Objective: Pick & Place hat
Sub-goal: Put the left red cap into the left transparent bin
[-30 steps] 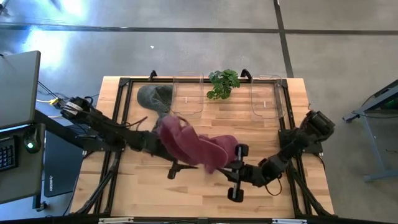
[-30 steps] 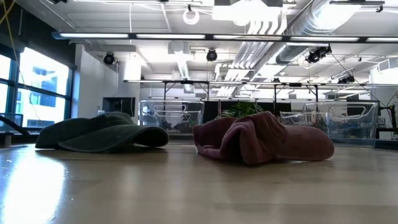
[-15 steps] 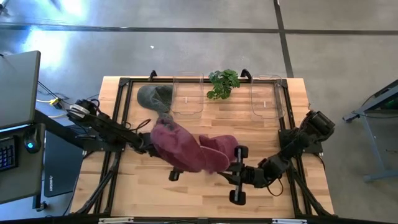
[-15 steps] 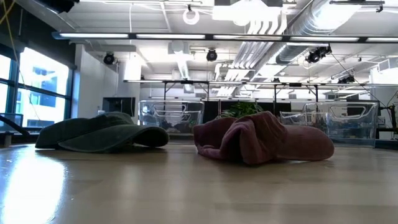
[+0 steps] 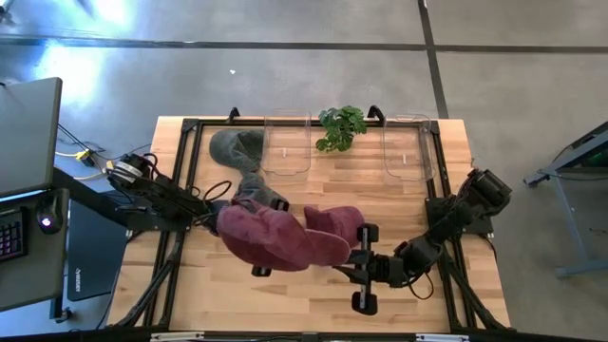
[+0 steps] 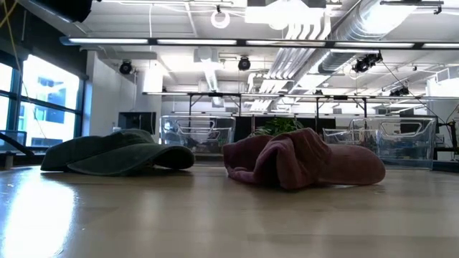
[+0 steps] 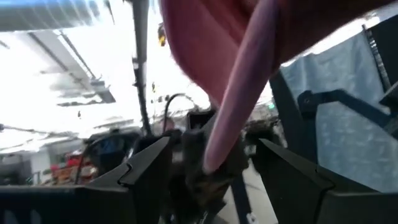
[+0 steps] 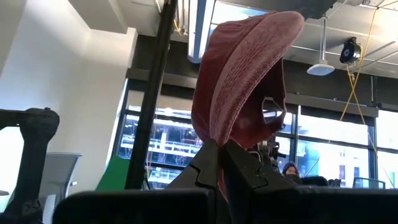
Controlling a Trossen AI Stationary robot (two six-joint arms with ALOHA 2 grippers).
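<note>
Maroon hat [image 5: 280,237] shifted left, right end effector [image 5: 353,262] clamping its edge

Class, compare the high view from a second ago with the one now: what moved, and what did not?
The left gripper rose, and the maroon hat's left end shifted left. The right gripper stayed shut on the hat's other end. The green hat, bins and plant did not move.
</note>
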